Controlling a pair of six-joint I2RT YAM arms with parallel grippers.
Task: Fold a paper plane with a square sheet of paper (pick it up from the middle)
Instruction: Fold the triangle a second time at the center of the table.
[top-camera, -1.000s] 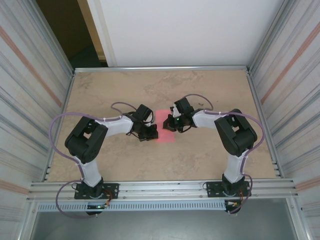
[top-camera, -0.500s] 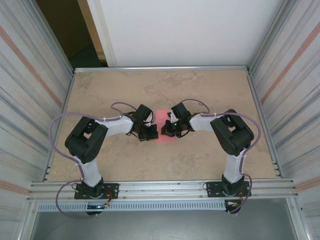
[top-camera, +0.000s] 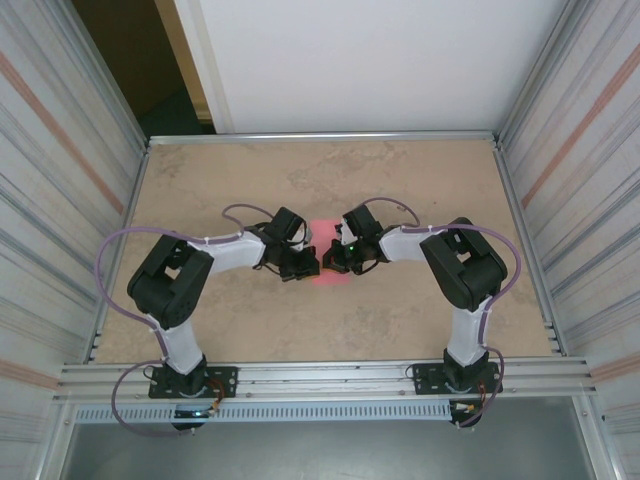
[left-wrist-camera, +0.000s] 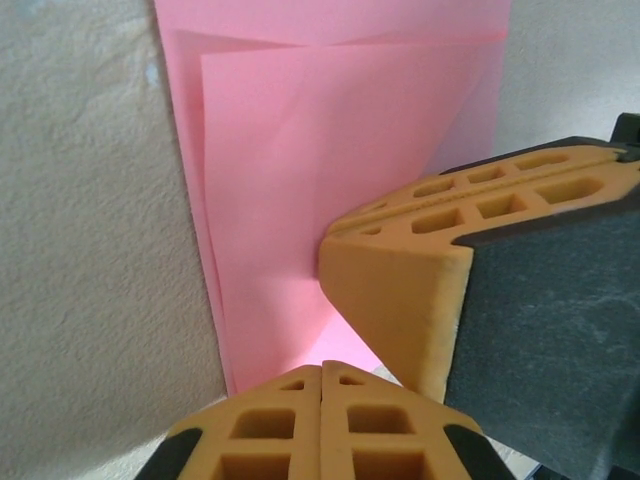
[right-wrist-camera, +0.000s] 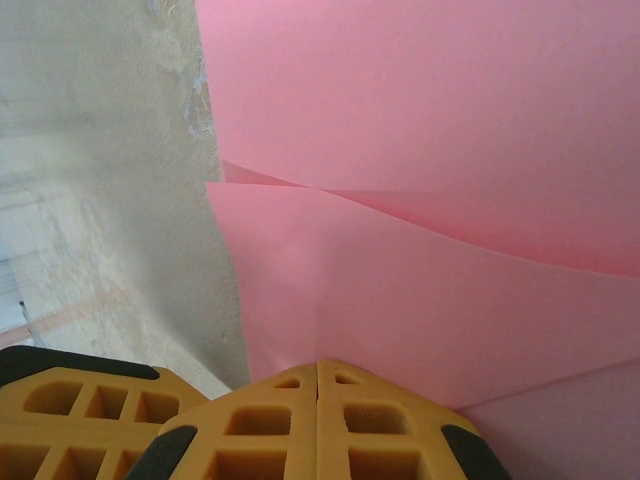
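The square sheet of paper (top-camera: 329, 233) is pink, folded over on itself, and lies at mid-table between my two grippers. In the left wrist view the paper (left-wrist-camera: 330, 170) shows a doubled layer with offset edges. My left gripper (left-wrist-camera: 322, 366) is shut, its tips resting over the sheet's near edge. My right gripper (right-wrist-camera: 318, 362) is also shut, and a faint crease in the raised flap (right-wrist-camera: 430, 290) runs straight into its tips, so it seems to pinch the paper. From above, the left gripper (top-camera: 311, 266) and right gripper (top-camera: 331, 262) nearly touch over the sheet.
The beige stone-patterned table (top-camera: 400, 320) is bordered by metal rails and striped side walls. The right gripper's orange fingers (left-wrist-camera: 400, 290) crowd the left wrist view. The left gripper's finger (right-wrist-camera: 80, 410) sits at the right wrist view's lower left.
My right gripper has moved slightly over the pink sheet and stopped beside the left gripper. The left gripper has edged slightly right. The paper has stayed in place.
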